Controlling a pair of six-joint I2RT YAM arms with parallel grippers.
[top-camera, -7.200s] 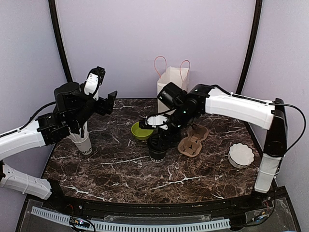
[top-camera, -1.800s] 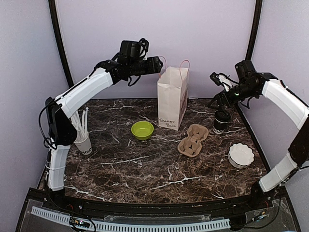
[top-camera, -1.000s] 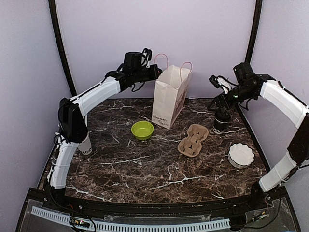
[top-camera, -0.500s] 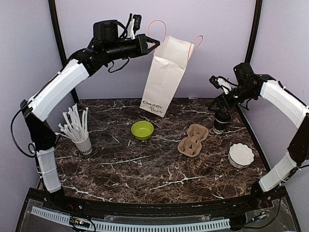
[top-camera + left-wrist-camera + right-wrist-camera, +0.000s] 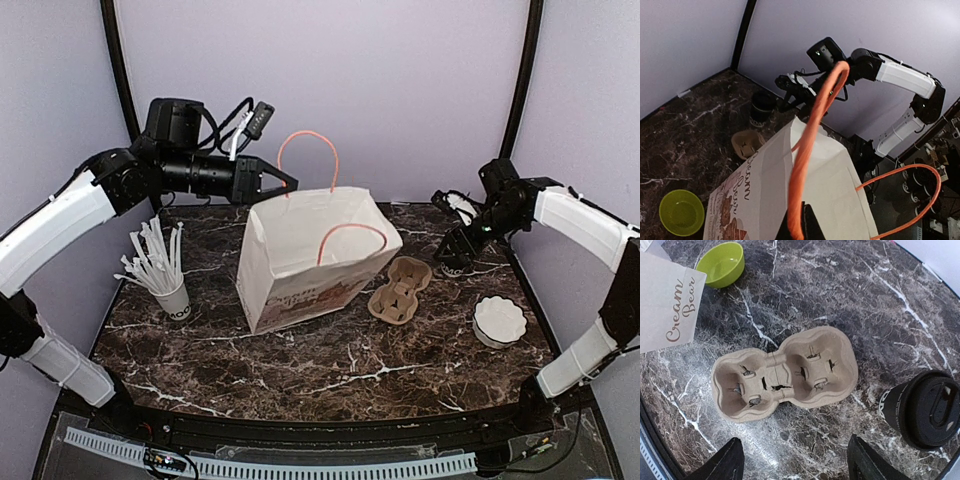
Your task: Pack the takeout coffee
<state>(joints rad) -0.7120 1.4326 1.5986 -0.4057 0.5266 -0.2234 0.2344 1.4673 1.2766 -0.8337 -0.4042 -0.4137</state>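
The takeout coffee (image 5: 926, 409), a black cup with its black lid on, stands at the back right of the table. In the top view the takeout coffee (image 5: 451, 268) shows only as a dark edge under my right gripper (image 5: 455, 246). That right gripper (image 5: 795, 465) is open with nothing between its fingers; the cup stands just outside its right finger (image 5: 867, 463). My left gripper (image 5: 284, 184) is shut on one orange handle (image 5: 810, 145) of the white paper bag (image 5: 310, 262). The bag hangs tilted over the table's middle, mouth toward the right.
A brown two-cup carrier (image 5: 400, 290) lies between the bag and the coffee. A lime-green bowl (image 5: 722, 262) sits behind the bag, hidden in the top view. A white cup of straws (image 5: 168, 292) stands at the left. A white fluted dish (image 5: 499, 320) sits at the right front.
My left arm has swung the bag forward from the back to the table's middle, tilted, covering the green bowl. My right gripper has moved to the right, near the coffee cup.
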